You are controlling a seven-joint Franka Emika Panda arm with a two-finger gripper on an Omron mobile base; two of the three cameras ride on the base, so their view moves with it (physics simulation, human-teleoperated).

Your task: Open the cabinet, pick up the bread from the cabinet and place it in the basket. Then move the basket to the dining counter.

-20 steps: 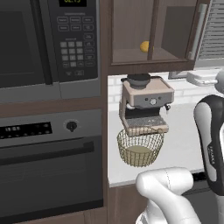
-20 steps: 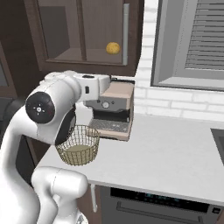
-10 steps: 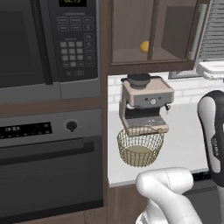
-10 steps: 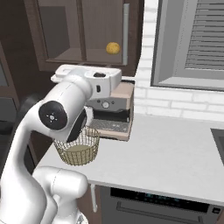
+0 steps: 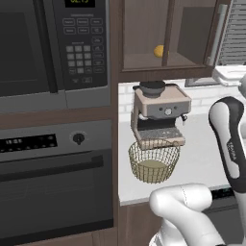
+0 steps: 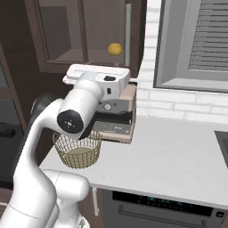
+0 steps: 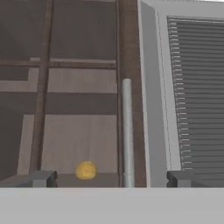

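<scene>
The two-finger gripper [image 7: 109,178] stood with its dark tips spread wide and nothing between them, facing the dark brown wooden wall cabinet [image 7: 78,96]. The long silver bar handle [image 7: 127,131] rose at twelve o'clock between the tips. The small yellow-orange bread [image 7: 85,169] sat inside, at nine o'clock of the handle's foot. The golden wire-mesh basket [image 5: 153,161] waited on the white worktop [image 6: 178,156]. Judged: the opening step; next, closing in on the handle.
</scene>
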